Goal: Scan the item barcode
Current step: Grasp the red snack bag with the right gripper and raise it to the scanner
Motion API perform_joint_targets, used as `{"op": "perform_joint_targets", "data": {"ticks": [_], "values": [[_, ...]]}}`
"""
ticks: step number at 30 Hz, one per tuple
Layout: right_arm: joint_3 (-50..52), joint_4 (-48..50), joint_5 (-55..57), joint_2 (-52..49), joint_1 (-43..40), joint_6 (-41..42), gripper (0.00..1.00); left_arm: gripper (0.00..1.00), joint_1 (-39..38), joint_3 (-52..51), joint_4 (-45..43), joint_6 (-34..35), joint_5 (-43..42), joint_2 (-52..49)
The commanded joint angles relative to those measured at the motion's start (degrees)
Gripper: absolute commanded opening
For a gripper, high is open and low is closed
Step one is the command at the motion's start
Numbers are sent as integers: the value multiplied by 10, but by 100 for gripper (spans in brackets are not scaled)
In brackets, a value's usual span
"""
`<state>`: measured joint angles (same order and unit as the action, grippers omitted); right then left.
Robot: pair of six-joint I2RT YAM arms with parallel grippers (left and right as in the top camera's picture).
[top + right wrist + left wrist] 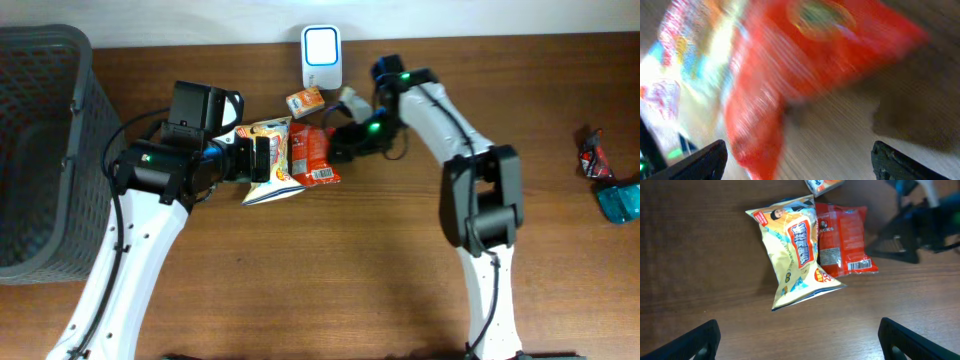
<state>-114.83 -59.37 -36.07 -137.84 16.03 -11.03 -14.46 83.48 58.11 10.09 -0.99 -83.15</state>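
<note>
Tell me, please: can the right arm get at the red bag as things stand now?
Probably yes. The open right hand is just beside the red bag, with nothing between them; the yellow bag lies only along its far edge.

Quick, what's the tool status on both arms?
Left tool: open, empty; yellow bag just ahead.
Right tool: open, gripping nothing; red bag just ahead, view blurred.

Shiny red plastic snack bag [842,235], lying flat, white barcode sticker [858,266] facing up at one end, small white boxy scanner [321,55] near it, not touching
</note>
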Motion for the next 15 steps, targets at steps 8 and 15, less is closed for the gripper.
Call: {"op": "perform_joint_targets", "data": {"ticks": [8,15], "values": [[2,56,27,-5,43,97,69,99,-1,3,1,-3,4,-1],[-11,37,99,-4,42,151,4,99,-1,3,1,-3,4,-1]]}}
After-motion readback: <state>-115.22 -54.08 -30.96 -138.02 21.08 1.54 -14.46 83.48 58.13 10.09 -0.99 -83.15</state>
